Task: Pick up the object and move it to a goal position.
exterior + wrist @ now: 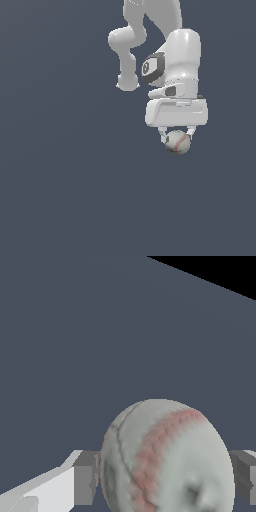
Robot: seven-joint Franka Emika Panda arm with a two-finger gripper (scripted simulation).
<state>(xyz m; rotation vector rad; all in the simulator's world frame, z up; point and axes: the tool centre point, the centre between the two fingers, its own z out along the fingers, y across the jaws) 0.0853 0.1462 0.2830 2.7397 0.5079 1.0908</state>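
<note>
The object, an off-white baseball (178, 142) with red stitching, sits between the two fingers of my gripper (176, 140) under the white hand. The fingers press against its two sides, so the gripper is shut on it. In the wrist view the baseball (167, 458) fills the space between the grey finger pads (86, 477), touching both. No goal marker shows in either view.
A plain dark grey-blue surface (60, 190) lies all around. The white arm (155, 30) comes down from the top of the exterior view. A black area (220, 271) cuts one corner of the wrist view, beyond the surface's edge.
</note>
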